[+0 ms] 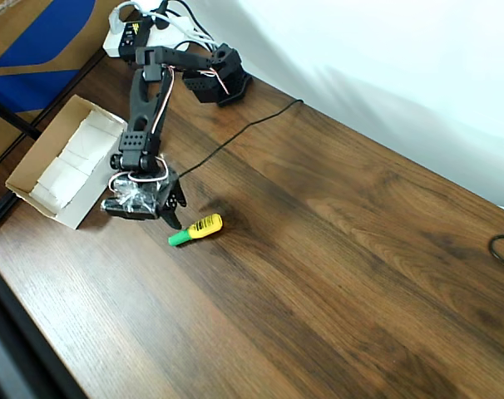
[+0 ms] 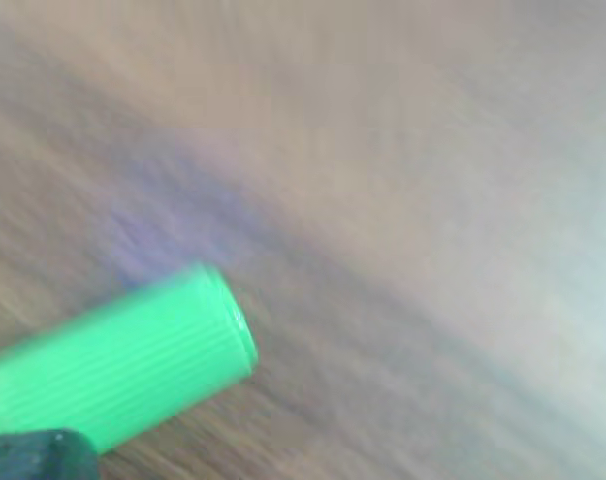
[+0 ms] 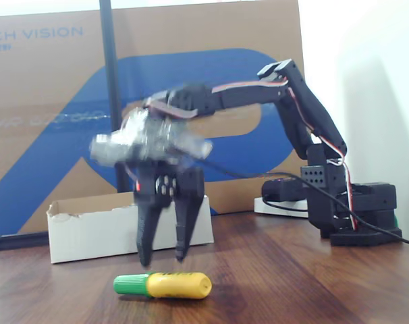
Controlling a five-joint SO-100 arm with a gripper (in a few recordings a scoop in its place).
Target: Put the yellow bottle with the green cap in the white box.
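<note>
The yellow bottle with the green cap [image 1: 197, 229] lies on its side on the wooden table, cap pointing towards the lower left in the overhead view. In the fixed view the bottle [image 3: 165, 285] rests just below my gripper [image 3: 162, 258], whose two black fingers hang apart above it without touching it. From overhead, the gripper [image 1: 177, 214] is just left of the bottle. The wrist view is blurred and shows the green cap [image 2: 123, 365] at lower left. The white box [image 1: 65, 162] stands open at the table's left edge, behind the gripper in the fixed view [image 3: 96, 229].
A black cable [image 1: 244, 131] runs across the table from the arm's base [image 1: 223, 76]. A brown-and-blue cardboard sheet [image 3: 56, 101] stands behind the box. Bare wood stretches to the right of the bottle.
</note>
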